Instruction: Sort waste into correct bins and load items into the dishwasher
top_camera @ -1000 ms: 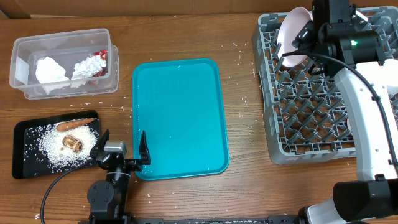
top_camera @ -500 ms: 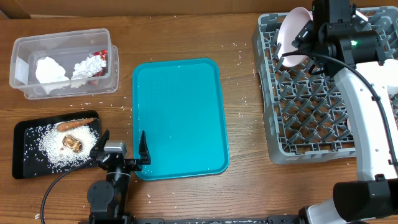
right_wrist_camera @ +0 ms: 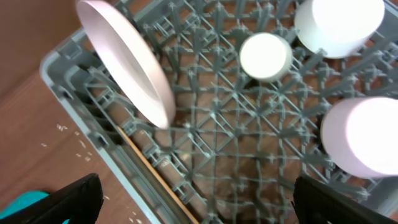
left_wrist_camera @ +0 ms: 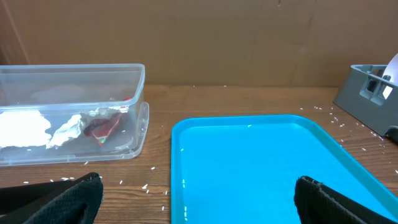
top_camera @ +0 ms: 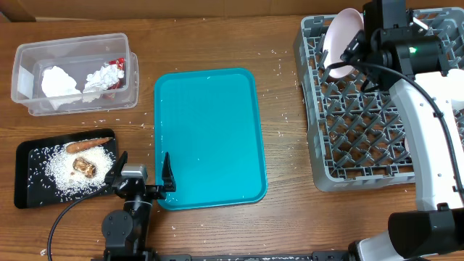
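Observation:
The grey dishwasher rack stands at the right. A pale pink plate stands on edge near its back left corner. A small white cup, a white bowl and another pale round dish sit among the pegs. My right gripper hangs open above the rack beside the pink plate, holding nothing. The clear tub holds white tissue and a red wrapper. On the black tray lie rice, a carrot piece and a brown lump. My left gripper is open and empty.
The teal serving tray lies bare mid-table, and my left gripper straddles its front left corner. Loose rice grains dot the wood around it. A thin wooden stick lies along the rack's left wall.

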You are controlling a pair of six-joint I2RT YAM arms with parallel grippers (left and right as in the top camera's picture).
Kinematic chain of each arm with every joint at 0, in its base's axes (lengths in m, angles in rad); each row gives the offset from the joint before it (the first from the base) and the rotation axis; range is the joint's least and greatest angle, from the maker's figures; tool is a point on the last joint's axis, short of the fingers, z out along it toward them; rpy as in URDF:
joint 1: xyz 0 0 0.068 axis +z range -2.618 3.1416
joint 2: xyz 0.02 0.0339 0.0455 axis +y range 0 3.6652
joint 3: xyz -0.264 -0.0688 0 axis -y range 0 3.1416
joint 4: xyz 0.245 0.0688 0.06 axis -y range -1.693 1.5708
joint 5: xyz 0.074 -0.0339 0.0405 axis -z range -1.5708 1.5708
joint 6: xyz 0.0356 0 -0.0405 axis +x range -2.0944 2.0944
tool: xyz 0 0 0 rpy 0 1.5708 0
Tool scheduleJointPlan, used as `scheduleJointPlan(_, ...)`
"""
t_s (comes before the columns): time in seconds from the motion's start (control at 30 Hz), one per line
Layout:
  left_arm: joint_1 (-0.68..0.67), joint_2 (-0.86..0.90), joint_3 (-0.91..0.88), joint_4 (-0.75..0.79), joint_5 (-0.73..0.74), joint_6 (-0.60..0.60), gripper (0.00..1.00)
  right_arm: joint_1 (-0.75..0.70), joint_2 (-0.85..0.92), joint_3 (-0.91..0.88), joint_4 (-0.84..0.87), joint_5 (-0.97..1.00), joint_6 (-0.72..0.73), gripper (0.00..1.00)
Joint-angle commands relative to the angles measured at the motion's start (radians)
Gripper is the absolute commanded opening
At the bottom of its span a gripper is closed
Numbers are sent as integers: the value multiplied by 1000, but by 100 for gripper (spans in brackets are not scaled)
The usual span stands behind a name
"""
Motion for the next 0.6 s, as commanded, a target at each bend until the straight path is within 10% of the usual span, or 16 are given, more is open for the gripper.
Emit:
scheduleJointPlan(0.0,-5,-13,-5,0,-13,19,100,3,-11,5,-31,16,-14,100)
scheduleJointPlan(0.57,-5,-13,-5,0,-13,19,100,4,-394,-407,341,8,-29,100)
